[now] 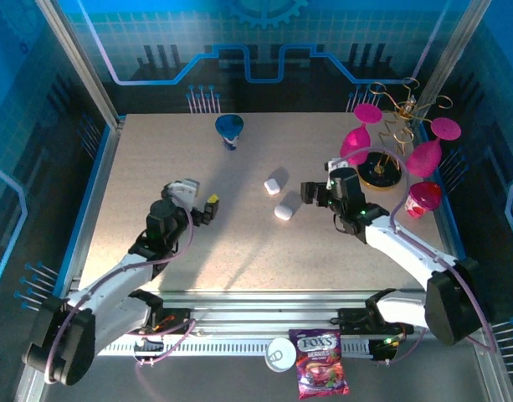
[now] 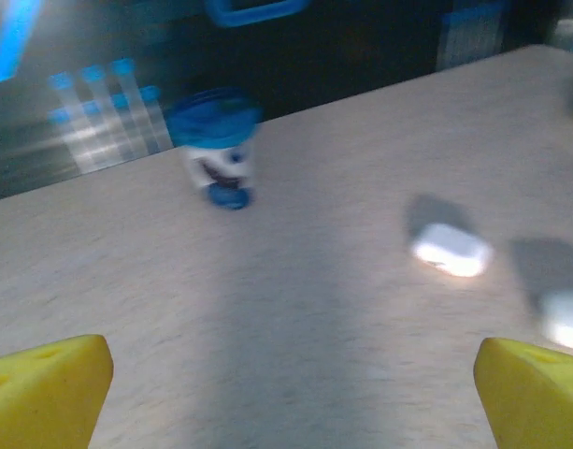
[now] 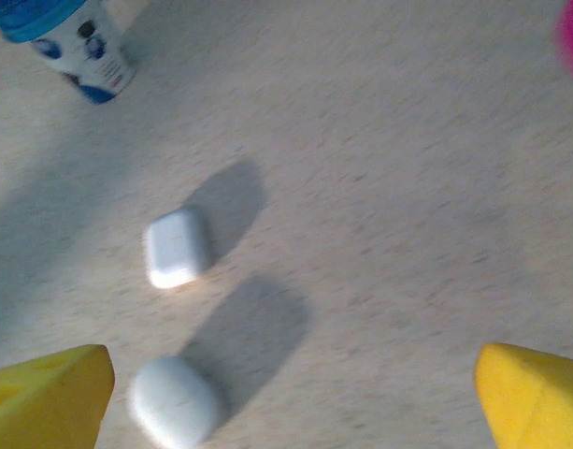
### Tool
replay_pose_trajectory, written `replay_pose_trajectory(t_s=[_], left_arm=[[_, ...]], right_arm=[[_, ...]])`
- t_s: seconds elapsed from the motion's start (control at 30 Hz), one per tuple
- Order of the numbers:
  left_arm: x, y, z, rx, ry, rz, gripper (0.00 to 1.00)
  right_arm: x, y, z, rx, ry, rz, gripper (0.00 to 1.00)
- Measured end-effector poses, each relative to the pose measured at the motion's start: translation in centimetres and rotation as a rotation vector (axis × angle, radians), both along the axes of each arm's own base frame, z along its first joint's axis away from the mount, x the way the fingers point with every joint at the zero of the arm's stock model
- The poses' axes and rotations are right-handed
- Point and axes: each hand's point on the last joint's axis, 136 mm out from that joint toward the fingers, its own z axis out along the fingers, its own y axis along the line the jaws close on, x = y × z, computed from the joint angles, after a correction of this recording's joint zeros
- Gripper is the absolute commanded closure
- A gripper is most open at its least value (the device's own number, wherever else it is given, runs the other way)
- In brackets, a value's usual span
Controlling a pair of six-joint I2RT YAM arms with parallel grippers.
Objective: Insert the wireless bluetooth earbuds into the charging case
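Midway between left pincer (image 2: 288, 398) and right pincer (image 3: 291, 398), both wide open: two charging cases (image 1: 274, 185) (image 1: 283, 211), long axes diagonal.

white arms (image 1: 105, 291), black joints (image 1: 161, 216) (yellow fingertips (image 2: 43, 388))

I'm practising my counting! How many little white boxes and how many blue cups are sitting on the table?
white cases: 2
blue cup: 1
Total: 3
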Motion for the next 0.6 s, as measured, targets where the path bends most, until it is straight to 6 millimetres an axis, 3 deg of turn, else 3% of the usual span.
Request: replay_pose_trajectory(t_s=[0.2, 0.4, 0.5, 0.6], left_arm=[[1.1, 5.4, -6.1, -0.025, 0.118, 0.175, 0.01], [3.0, 7.6, -7.4, -0.095, 0.120, 0.240, 0.01], [4.5, 8.1, -7.9, -0.123, 0.130, 0.257, 0.01], [5.4, 8.3, -8.5, -0.144, 0.138, 0.259, 0.01]], right_arm=[[0.3, -5.3, -3.4, -0.192, -0.021, -0.075, 0.00], [1.7, -8.5, -3.3, -0.224, -0.143, -0.114, 0.00], [2.1, -10.5, -5.8, -0.207, -0.128, -0.139, 0.00], [2.5, -10.7, -7.9, -0.176, -0.106, -0.106, 0.00]])
